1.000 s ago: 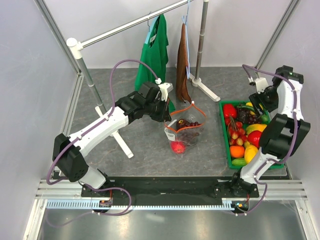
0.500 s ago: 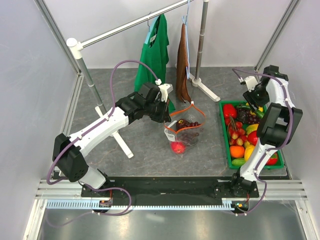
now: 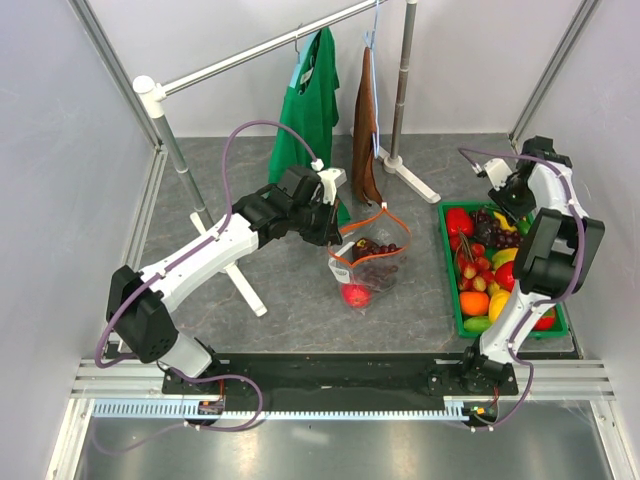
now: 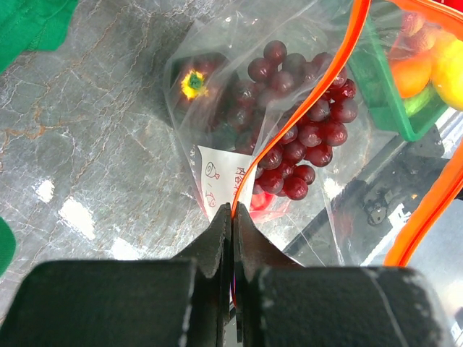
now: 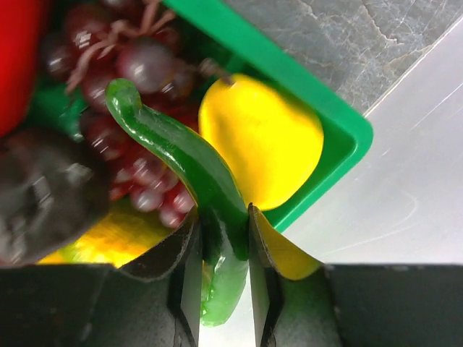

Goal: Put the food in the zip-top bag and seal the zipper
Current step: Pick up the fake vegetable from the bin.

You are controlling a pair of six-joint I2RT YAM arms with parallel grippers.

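My right gripper [image 5: 223,249] has reached the far end of the tray [image 5: 329,119] and is now clamped on a green pepper [image 5: 177,148]; left gripper [image 4: 233,242] still pinches the zipper [image 4: 253,170].

Bare grey tabletop [image 3: 425,275] lies open between the zip-top bag [image 3: 368,262] and the green tray [image 3: 451,270]. Behind the bag, a hanging green cloth [image 3: 312,100], brown cloth [image 3: 366,140] and rack post [image 3: 402,80] crowd the way.

Clothes rack [image 3: 240,55]: metal, stood at the rear of the grey tabletop [image 3: 290,300].
Green garment [image 3: 310,100]: hung from its rail.
Brown cloth [image 3: 366,130]: hung just beside.
Green tray [image 3: 449,268]: far right.
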